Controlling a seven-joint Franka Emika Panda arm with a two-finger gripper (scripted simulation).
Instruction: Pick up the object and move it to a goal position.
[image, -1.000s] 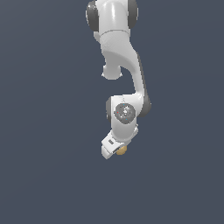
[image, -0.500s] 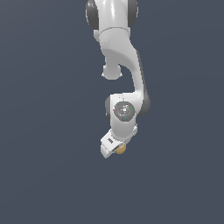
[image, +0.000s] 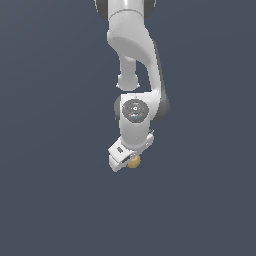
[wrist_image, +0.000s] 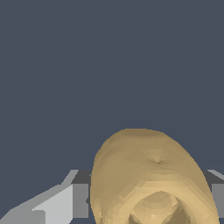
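From my station I see only one plain, dark blue-grey surface filling the exterior view edge to edge, with no seams or markings. I cannot tell whether it is a bench or the floor. The wrist view shows the same flat grey-blue ground.

The object is a small tan-yellow ball, roundish and lumpy. In the wrist view it fills the near field and shows a round hollow mark on its surface. It sits at the tip of the hand, between the fingers.
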